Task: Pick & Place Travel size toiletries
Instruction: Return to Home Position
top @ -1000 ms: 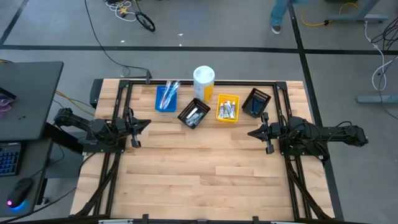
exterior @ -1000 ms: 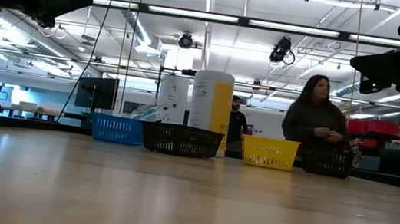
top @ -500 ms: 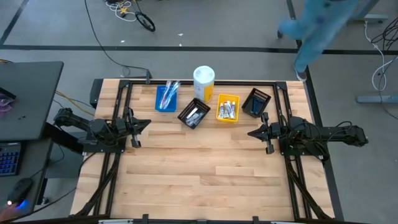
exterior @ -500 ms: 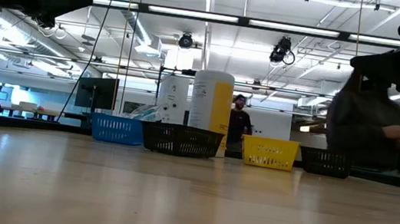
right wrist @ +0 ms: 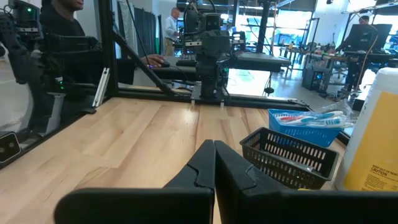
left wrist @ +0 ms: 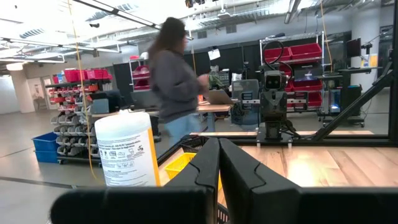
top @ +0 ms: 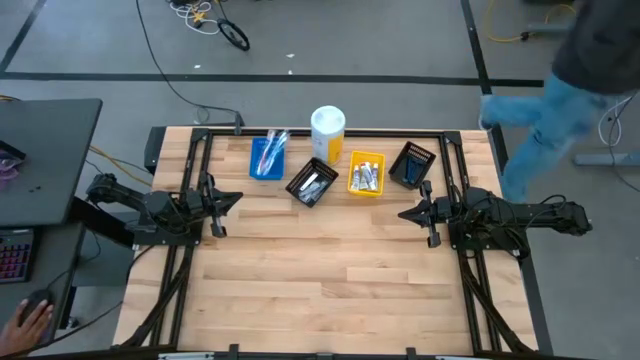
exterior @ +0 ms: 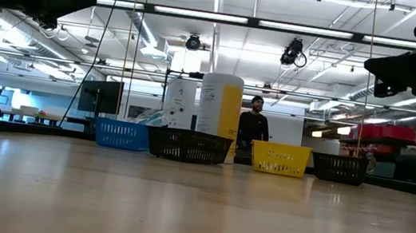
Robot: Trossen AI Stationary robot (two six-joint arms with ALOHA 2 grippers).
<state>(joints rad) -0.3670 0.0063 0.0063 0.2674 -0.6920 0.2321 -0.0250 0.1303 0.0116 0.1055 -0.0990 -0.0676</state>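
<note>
The left hand (top: 236,199) and right hand (top: 405,213) were pressed together, empty, near the side edges of the bench (top: 320,270). The toiletries (top: 367,177) lay in bins (top: 253,158) at the far edge. The arms were already still, I think.

Table (top: 320,270) logged as pale wood planks. Blue bin (top: 257,168): pale-blue and red toothbrushes (top: 275,143) seen inside. Yellow bin (top: 353,184): white/silver tubes (top: 367,177). Left black bin (top: 298,189) and right black bin (top: 414,165) noted as black mesh. Cylinder (top: 328,122) marked white on top, yellow on side. Left gripper (top: 236,197) and right gripper (top: 403,213) black. Person (top: 555,105): light-blue trousers, dark grey top.
</note>
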